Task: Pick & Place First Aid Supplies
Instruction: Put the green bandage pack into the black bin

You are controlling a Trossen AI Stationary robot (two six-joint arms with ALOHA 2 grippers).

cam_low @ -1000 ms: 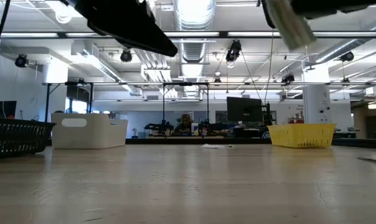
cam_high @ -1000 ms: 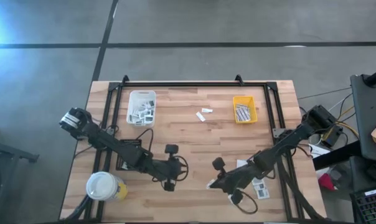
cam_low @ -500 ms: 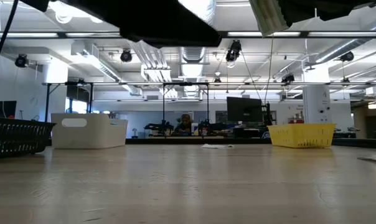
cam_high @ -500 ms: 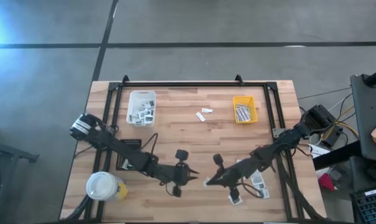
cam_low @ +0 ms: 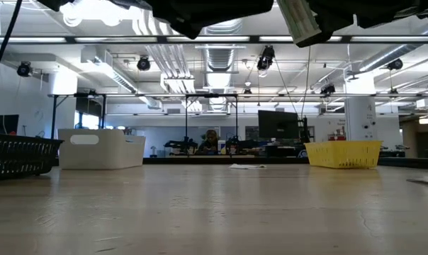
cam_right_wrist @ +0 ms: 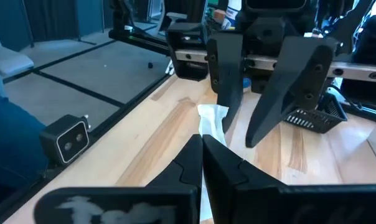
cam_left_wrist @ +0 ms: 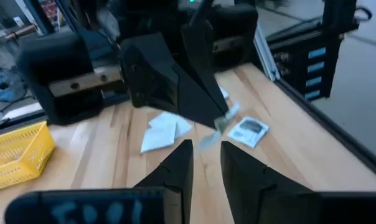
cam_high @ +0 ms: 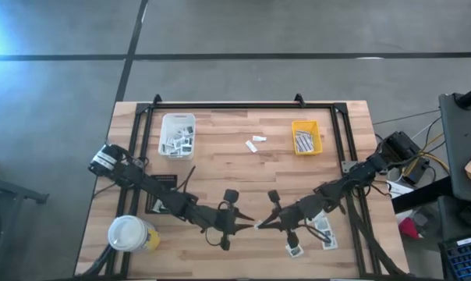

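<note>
From above, the two arms meet at the near middle of the table (cam_high: pixel 243 168). The right gripper (cam_high: pixel 259 226) is clenched on a small white packet (cam_high: pixel 256 227), and the left gripper (cam_high: pixel 246 221) points at it from the left, tip almost against tip. More packets (cam_high: pixel 323 232) lie at the near right, under the right arm. Far away stand the white tray (cam_high: pixel 177 134) with packets inside and the yellow tray (cam_high: pixel 306 137) with strips; two loose pieces lie between them.

From table height, both arms are only dark shapes at the top, and the packet (cam_low: pixel 297 20) hangs there, well above the wood. The white tray (cam_low: pixel 100 149) and yellow tray (cam_low: pixel 343 153) stand far off.

In the left wrist view, the left fingers (cam_left_wrist: pixel 177 171) stand apart with a gap, and the packet (cam_left_wrist: pixel 220 122) hangs at the tip of the right gripper (cam_left_wrist: pixel 220 119) just ahead of them. Loose packets (cam_left_wrist: pixel 165 130) lie on the wood below.

In the right wrist view, the right fingers (cam_right_wrist: pixel 208 155) are pressed together on the packet (cam_right_wrist: pixel 211 118), and the left fingers (cam_right_wrist: pixel 228 81) stand open with its free end in front of one of them.

I judge this is a handover. To do it well, the left gripper should slide on until the free end sits fully between its fingers and close firmly; only then should the right one let go, because the packet is thin and can slip.
</note>
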